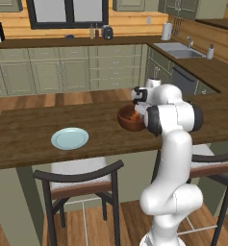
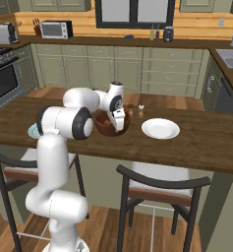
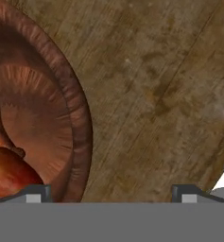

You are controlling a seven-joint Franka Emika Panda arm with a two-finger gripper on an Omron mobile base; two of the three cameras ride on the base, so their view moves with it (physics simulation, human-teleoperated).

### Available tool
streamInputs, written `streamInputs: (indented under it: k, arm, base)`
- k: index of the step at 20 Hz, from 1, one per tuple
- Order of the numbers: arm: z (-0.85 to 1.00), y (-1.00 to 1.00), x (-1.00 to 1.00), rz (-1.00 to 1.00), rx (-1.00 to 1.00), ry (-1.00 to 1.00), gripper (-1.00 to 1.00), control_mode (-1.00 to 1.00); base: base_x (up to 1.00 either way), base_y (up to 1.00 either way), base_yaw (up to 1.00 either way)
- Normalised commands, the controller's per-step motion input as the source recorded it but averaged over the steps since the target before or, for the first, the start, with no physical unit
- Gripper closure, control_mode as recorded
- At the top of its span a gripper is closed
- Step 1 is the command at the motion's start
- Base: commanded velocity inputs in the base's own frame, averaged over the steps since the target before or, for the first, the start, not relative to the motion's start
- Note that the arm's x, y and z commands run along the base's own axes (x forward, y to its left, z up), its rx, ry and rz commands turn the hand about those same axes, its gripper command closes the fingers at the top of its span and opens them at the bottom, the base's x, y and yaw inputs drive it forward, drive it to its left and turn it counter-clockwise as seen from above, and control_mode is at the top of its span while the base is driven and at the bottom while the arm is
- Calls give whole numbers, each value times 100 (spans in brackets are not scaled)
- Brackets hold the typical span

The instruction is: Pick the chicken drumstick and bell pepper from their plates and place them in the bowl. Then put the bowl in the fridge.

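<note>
The bowl [image 1: 128,118] stands on the desk [image 1: 29,132], midway between its near and far edges. One plate [image 1: 69,138] lies well to the bowl's left, nearer the near edge; another plate [image 2: 160,128] lies to its right. The end effector [image 2: 119,119] hangs over the bowl's right rim. Two chairs [image 1: 82,180] stand before the near edge.

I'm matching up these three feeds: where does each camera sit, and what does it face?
Left base view: behind the arm's left, facing the counter, pale blue plate and bowl; arm lower right.
Right base view: behind its right, same counter and bowl; arm lower left, white plate.
Hand view: looks down at the bowl's rim; open gripper fingertips below.
</note>
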Motion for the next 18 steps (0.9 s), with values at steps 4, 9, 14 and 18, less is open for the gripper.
streamInputs:
  k: [4, 9, 14, 18]
  arm:
    - [-46, 0, 12, -1, 0, -20, -100, -100]
    - [-28, 0, 23, -5, 0, -13, -100, -100]
    - [-15, 0, 23, -5, 0, -4, 100, -100]
    - [0, 0, 0, 0, 0, 0, 100, -100]
  base:
    - [0, 0, 0]
    - [0, 0, 0]
    - [0, 0, 0]
    - [0, 0, 0]
